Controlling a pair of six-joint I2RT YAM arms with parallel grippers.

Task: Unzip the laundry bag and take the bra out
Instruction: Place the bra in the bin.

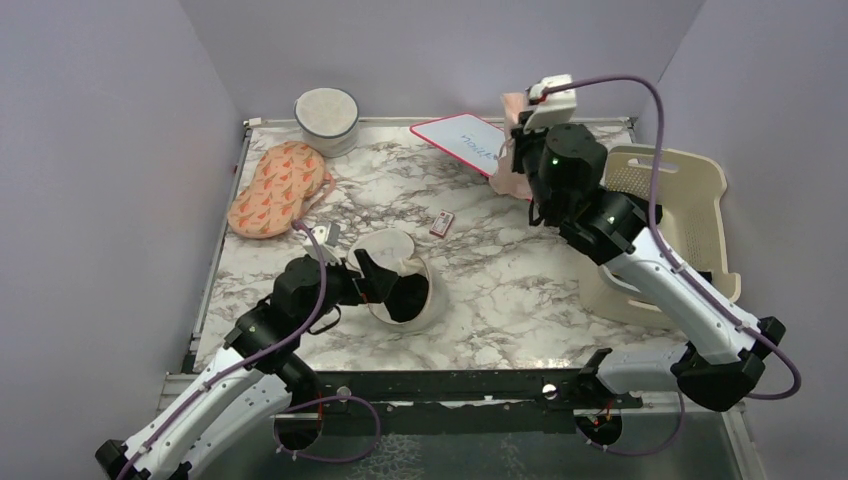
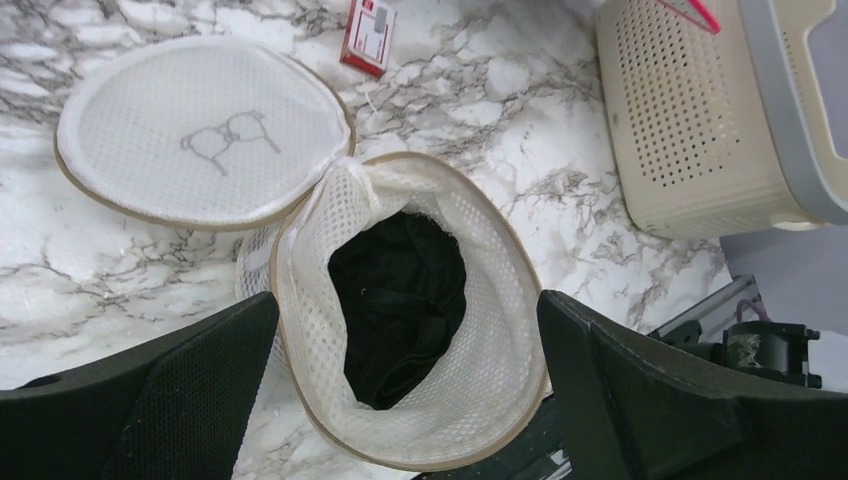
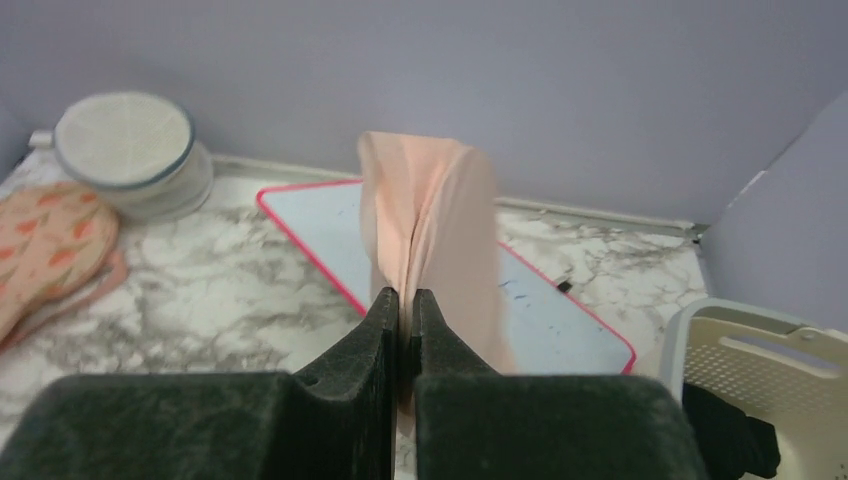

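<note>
Marble table boxed in by lilac walls; from overhead, the left gripper sits at the mouth of the unzipped laundry bag, and the right gripper holds the bra in the air above a whiteboard, well apart from the bag. Left wrist camera: fingers spread wide on either side of the gaping mesh shell, lid flopped back, only something black inside. Right wrist camera: jaws pinched tight on a fold of the bra, which drapes in soft pleats. It looks light, limp and apt to slip, so a gathered fold seems the best hold.
</note>
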